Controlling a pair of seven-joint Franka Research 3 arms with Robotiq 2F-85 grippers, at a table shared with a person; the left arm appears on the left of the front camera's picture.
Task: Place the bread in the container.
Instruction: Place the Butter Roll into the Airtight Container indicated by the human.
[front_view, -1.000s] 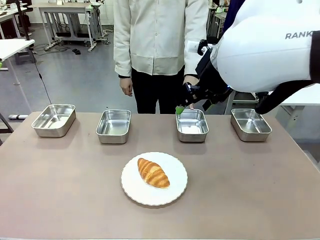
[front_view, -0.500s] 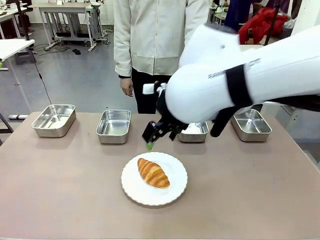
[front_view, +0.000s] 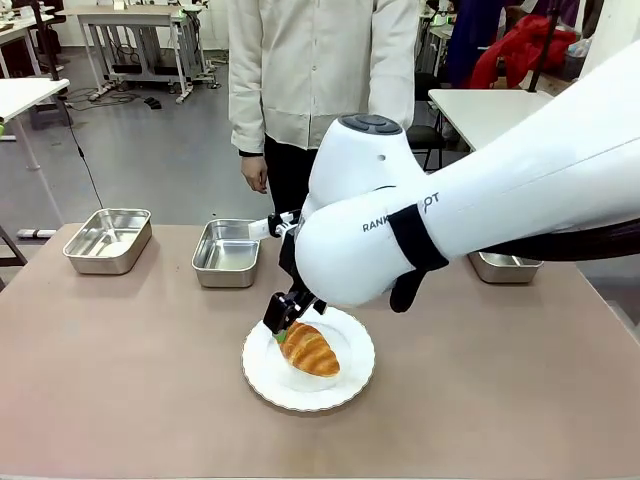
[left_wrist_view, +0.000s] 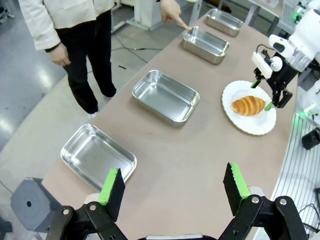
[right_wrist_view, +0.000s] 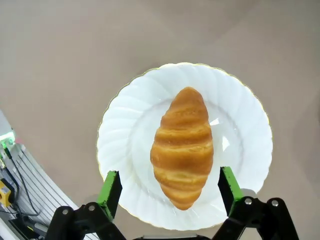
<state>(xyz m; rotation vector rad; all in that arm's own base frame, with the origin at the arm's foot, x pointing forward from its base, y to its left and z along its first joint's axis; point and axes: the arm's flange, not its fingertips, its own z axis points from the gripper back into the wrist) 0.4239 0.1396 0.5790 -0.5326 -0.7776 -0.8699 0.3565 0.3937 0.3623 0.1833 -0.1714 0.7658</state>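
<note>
The right gripper has dropped from the trays to the plate — fingers spread wide either side of the bread, not closed on it. The bread lies on the plate, well apart from the container a person points at. Left gripper — spread too, holding nothing.

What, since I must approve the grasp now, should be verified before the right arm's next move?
1. Jaws of the right gripper open: ok.
2. Croissant between the green pads, which flank its width: ok.
3. Pads low enough to grip the croissant: cannot tell.
4. Croissant lying free on the white plate: ok.
5. Steel tray that the person's hand points at is empty: ok.
6. Left gripper open, well away from the plate: ok.
</note>
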